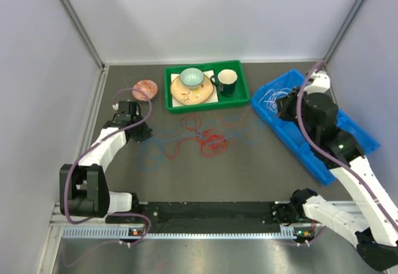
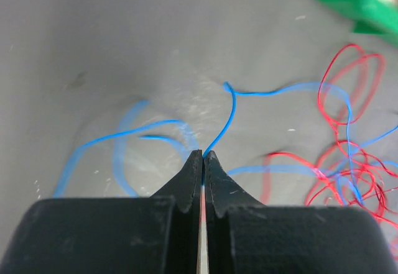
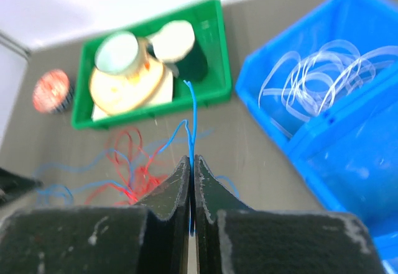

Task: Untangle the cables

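Left gripper (image 2: 203, 155): fingers together, clamped on the blue cable (image 2: 233, 109), low over the left part of the table (image 1: 249, 174). Right gripper (image 3: 191, 160): fingers together, also pinching a blue strand that runs into the seam between them; it hangs by the left end of the blue bin (image 1: 323, 168). Blue cable sprawls in loose loops across mid-table, near side of the green tray (image 1: 208, 105). Red cable (image 1: 214, 143) is bunched at centre, crossing the blue. White cable (image 1: 272, 97) lies coiled in the far end of the blue bin. The tray holds a bowl (image 1: 191, 76) on a plate (image 1: 186, 94) and a mug (image 1: 226, 81). A pink disc (image 1: 144, 89) sits left of the tray.
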Motion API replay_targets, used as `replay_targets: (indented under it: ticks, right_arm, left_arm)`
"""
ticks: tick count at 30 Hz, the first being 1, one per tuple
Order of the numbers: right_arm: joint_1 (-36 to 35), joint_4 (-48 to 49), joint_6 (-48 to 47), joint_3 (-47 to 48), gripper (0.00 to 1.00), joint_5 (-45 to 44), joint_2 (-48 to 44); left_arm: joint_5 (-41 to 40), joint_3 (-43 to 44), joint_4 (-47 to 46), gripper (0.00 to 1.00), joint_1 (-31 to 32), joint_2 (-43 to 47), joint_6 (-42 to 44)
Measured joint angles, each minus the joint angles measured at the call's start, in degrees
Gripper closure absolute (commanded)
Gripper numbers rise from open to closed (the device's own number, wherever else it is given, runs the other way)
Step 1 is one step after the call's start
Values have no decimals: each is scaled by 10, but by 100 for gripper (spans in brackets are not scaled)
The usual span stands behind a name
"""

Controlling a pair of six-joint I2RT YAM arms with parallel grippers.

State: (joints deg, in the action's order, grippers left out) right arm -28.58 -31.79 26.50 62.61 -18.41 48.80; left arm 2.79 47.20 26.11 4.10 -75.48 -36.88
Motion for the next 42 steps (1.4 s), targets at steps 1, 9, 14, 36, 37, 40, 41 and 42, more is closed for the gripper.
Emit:
replay_targets:
  ticks: [1,9,14,36,37,40,41,42]
  right_arm:
    - [0,-1,-4,10,100,-3,-4]
    - [3,-7,-25,61,100,-27,-18]
    - [3,-2,-14,53,100,-4,12]
    - [3,9,12,15,100,39,26]
    - [3,9,12,15,100,38,24]
    - [3,9,12,15,100,35,21]
    - [3,8,12,15,100,34,20]
    - [3,8,12,15,100,33,19]
  left_arm:
    - [3,-8,0,100,-7,0,-5]
    - [9,-30,4,100,-57,0,-19]
    - [50,-30,-3,49,-55,8,0]
    - [66,142,-62,17,355,-183,55]
    - [66,148,-70,20,364,-197,54]
    - [53,159,-88,28,368,-225,47]
    - [49,162,-91,29,368,-231,45]
    - [46,166,-91,30,369,-239,43]
